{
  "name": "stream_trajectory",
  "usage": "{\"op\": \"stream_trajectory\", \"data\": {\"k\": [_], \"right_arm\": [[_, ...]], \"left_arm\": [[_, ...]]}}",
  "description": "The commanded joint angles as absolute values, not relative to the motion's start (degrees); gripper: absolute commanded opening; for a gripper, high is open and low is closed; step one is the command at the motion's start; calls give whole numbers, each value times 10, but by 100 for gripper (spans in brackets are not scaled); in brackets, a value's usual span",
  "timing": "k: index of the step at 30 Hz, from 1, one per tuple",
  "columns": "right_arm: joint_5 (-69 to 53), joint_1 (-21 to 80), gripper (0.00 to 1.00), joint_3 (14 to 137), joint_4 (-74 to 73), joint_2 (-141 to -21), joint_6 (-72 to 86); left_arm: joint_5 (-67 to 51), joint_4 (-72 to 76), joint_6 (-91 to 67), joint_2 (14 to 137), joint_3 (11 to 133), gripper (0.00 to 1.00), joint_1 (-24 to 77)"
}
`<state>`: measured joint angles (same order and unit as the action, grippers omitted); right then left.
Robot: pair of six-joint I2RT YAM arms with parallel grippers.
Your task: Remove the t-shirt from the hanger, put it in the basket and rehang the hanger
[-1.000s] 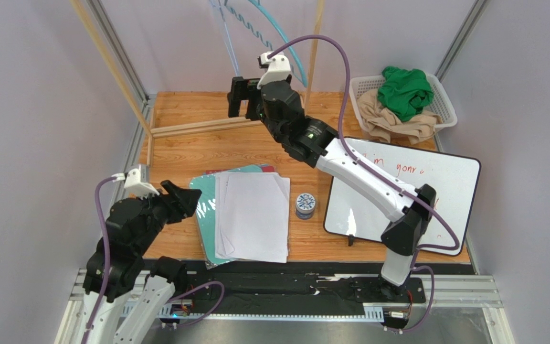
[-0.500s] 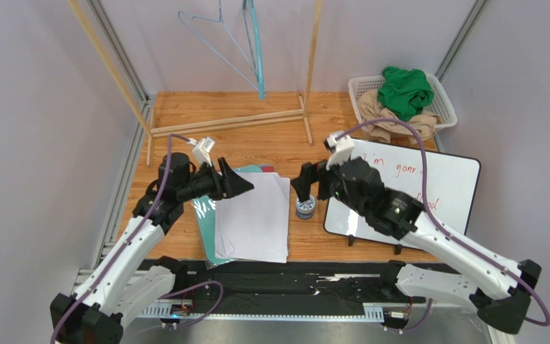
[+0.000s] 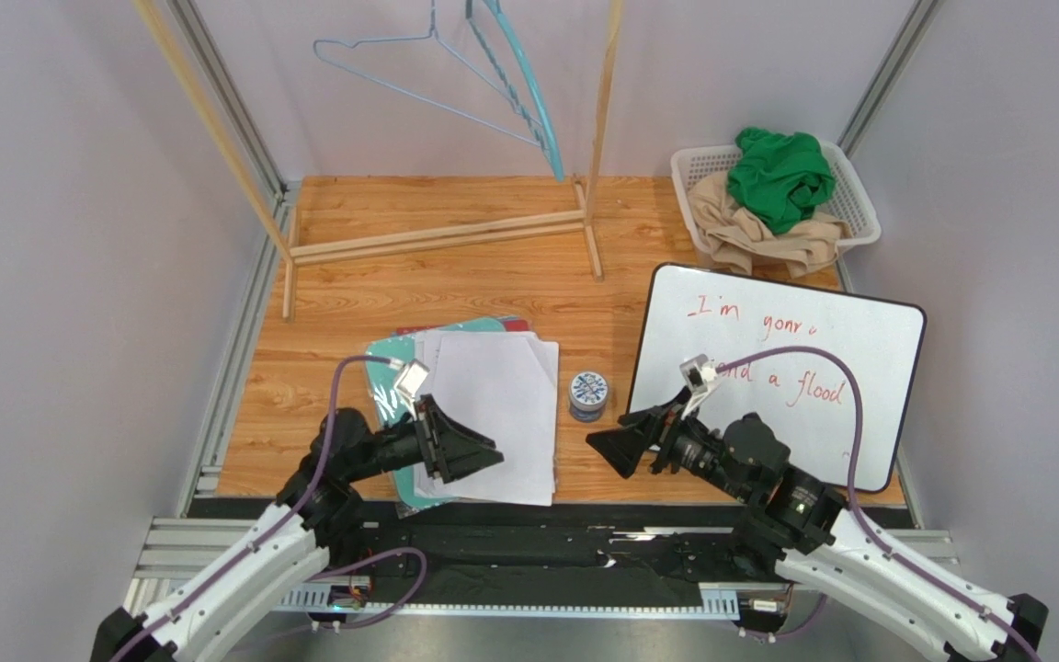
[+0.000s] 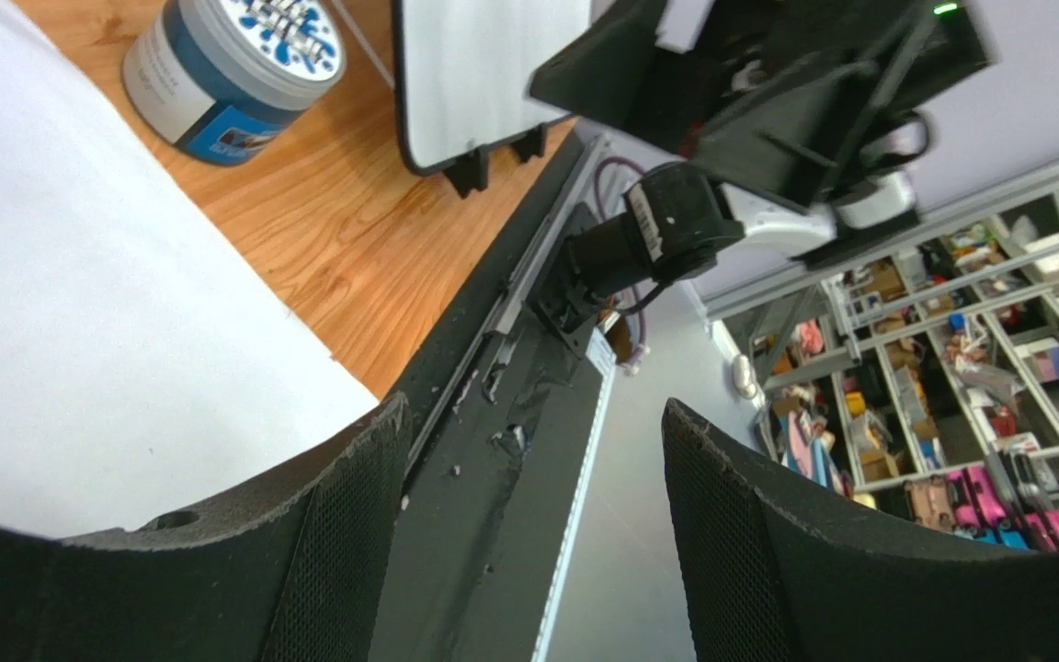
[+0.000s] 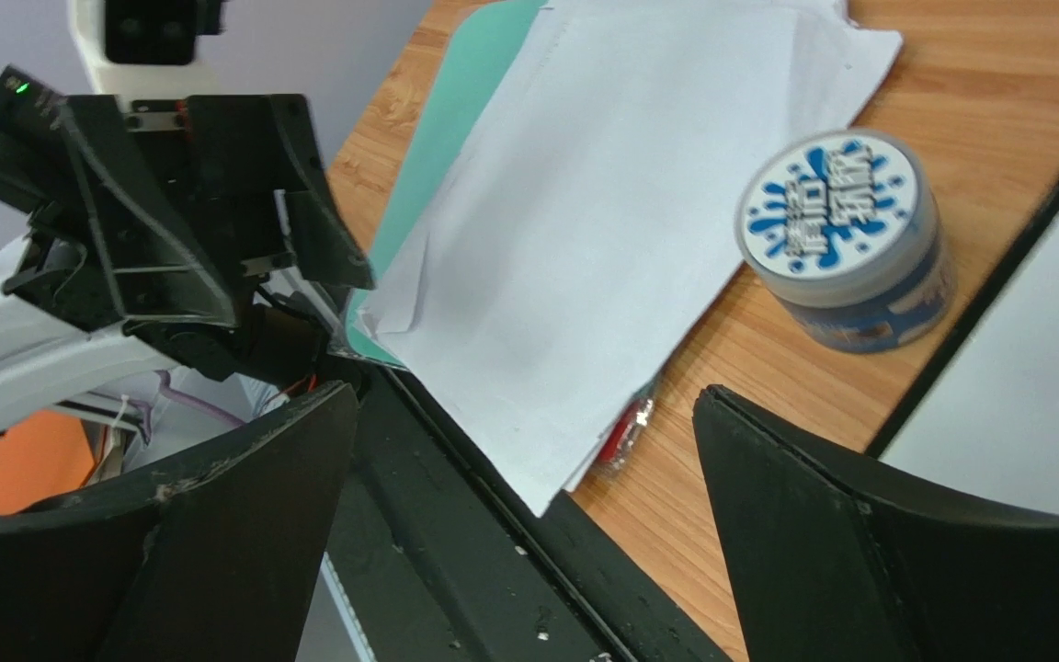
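Two bare hangers hang on the wooden rack at the back: a thin light-blue wire hanger (image 3: 425, 97) and a teal hanger (image 3: 535, 111). No t-shirt is on either. A green t-shirt (image 3: 780, 173) lies crumpled on a beige garment (image 3: 756, 237) in the white basket (image 3: 860, 193) at the back right. My left gripper (image 3: 487, 453) (image 4: 535, 414) is low at the near edge over the papers, open and empty. My right gripper (image 3: 604, 448) (image 5: 524, 400) faces it from the right, wide open and empty.
A stack of white and teal papers (image 3: 487, 407) lies at the near centre, with a round blue-and-white tin (image 3: 588, 393) beside it. A whiteboard (image 3: 784, 366) with red writing lies at the right. The wooden rack's base (image 3: 439, 235) crosses the back.
The right arm came off the rack at the back and drew down to the near edge. The left arm also pulled back low. The hangers have swung.
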<state>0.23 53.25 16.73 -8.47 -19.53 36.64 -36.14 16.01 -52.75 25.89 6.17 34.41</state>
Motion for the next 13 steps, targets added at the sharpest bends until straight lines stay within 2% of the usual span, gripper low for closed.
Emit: {"op": "stream_trajectory", "data": {"k": [1, 5, 11, 13], "right_arm": [[51, 536, 100, 71, -39, -97, 413], [50, 536, 100, 3, -58, 31, 447], [55, 537, 100, -45, -45, 5, 474], [18, 537, 100, -40, -19, 27, 503]], "left_arm": [[-364, 191, -584, 111, -28, 73, 345], [-373, 47, -548, -70, -17, 73, 347], [-440, 92, -542, -4, -20, 74, 347], [-469, 162, -573, 16, -24, 74, 347]]}}
